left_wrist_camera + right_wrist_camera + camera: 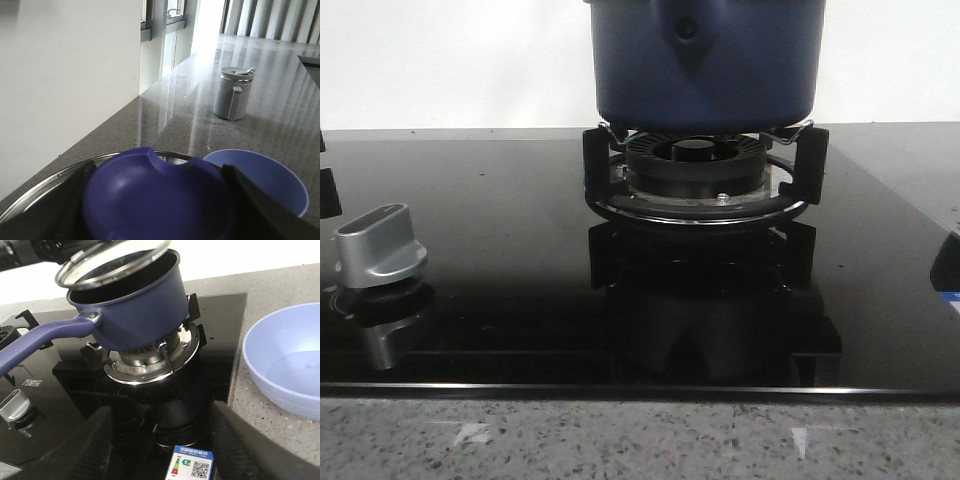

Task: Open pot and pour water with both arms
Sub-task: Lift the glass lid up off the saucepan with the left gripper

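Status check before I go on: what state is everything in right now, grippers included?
pot: on the burner grate, open, contents not visible.
lid: lifted off, held tilted above the pot.
left gripper: shut on the lid's knob.
right gripper: open, holding nothing.
bowl: upright on the counter beside the stove.
burner: no flame visible.
jug: upright, lid on.
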{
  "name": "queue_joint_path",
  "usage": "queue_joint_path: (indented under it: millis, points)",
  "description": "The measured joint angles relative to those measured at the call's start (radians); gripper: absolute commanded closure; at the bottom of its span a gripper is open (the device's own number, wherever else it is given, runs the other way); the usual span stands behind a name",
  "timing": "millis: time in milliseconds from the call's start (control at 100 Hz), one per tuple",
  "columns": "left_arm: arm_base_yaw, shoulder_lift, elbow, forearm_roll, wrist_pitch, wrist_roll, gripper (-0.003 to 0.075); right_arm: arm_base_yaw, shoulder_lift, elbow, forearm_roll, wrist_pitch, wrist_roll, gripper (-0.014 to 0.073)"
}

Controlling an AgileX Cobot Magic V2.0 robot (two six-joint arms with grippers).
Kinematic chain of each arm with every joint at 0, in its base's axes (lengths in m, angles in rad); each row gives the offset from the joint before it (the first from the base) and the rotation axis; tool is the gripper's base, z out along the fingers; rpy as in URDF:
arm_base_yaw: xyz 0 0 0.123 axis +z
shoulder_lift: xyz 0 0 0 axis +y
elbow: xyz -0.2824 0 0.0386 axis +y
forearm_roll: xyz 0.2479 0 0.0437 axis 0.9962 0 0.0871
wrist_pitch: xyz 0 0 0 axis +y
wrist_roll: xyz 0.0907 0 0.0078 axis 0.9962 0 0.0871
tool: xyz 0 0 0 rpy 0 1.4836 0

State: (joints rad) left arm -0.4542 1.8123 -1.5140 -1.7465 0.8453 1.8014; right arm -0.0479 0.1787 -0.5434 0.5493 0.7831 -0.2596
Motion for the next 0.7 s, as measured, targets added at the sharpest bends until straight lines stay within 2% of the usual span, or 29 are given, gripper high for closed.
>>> queue_joint_path:
  millis: [160, 480, 700]
  points:
    - [0.025, -0.052, 0.000, 0.017, 0.037, -0.083, 0.0530, 0.000, 0.000, 0.000, 0.000, 0.006, 0.000, 0.0211]
    - [0.047, -0.212, 0.000, 0.214, 0.111, -0.139, 0.0529, 0.000, 0.000, 0.000, -0.001, 0.023, 0.000, 0.0211]
    - [0.054, -0.315, 0.018, 0.268, 0.130, -0.167, 0.0529, 0.000, 0.000, 0.000, -0.002, 0.025, 0.000, 0.0211]
